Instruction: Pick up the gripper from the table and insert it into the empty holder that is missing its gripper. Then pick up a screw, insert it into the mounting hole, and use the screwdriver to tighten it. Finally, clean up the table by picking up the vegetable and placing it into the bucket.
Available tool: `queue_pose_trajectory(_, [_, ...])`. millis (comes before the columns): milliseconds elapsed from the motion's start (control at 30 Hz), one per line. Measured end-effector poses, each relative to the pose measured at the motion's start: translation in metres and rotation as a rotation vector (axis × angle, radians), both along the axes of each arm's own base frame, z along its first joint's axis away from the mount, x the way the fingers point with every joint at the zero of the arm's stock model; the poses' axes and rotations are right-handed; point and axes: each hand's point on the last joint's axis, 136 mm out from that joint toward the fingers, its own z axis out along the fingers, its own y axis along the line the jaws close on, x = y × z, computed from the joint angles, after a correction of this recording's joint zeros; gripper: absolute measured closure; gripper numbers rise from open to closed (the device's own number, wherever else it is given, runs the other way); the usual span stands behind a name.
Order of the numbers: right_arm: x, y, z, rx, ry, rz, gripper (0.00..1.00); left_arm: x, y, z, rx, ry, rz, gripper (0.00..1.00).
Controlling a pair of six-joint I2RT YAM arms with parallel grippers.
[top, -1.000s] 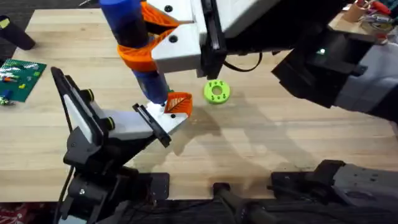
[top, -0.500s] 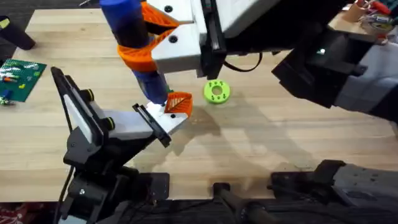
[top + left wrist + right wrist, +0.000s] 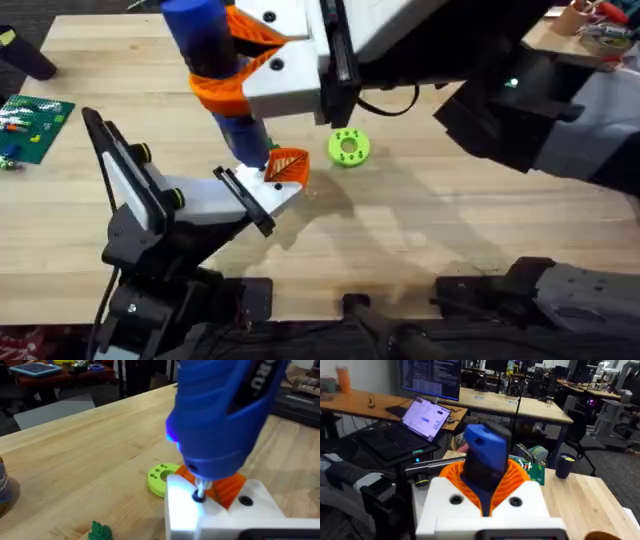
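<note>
Right gripper (image 3: 245, 75) clamps screwdriver (image 3: 215, 80) near-upright; tip seemingly at holder (image 3: 225, 200).

The blue screwdriver (image 3: 215, 70) in the right gripper's orange fingers stands almost upright, tip down on the white holder (image 3: 225, 200). The small orange gripper (image 3: 288, 166) sits on the holder's end, right beside the tip.
</note>
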Motion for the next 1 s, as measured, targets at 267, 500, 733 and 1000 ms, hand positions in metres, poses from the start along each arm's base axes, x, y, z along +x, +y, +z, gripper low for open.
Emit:
queue_pose_trajectory(267, [0.0013, -0.0007, 0.0, 0.0, -0.003, -0.004, 0.941, 0.0, 0.0, 0.0, 0.0, 0.0, 0.0, 0.993])
queue_pose_trajectory(500, [0.0028, -0.0014, -0.0002, 0.0, -0.003, -0.008, 0.941, 0.0, 0.0, 0.0, 0.0, 0.0, 0.0, 0.993])
queue_pose_trajectory(733, [0.0028, -0.0015, -0.0003, -0.001, -0.002, -0.008, 0.939, 0.0, 0.0, 0.0, 0.0, 0.0, 0.0, 0.993])
queue_pose_trajectory(1000, [0.0029, -0.0013, -0.0019, -0.007, 0.005, -0.008, 0.941, 0.0, 0.0, 0.0, 0.0, 0.0, 0.0, 0.993])
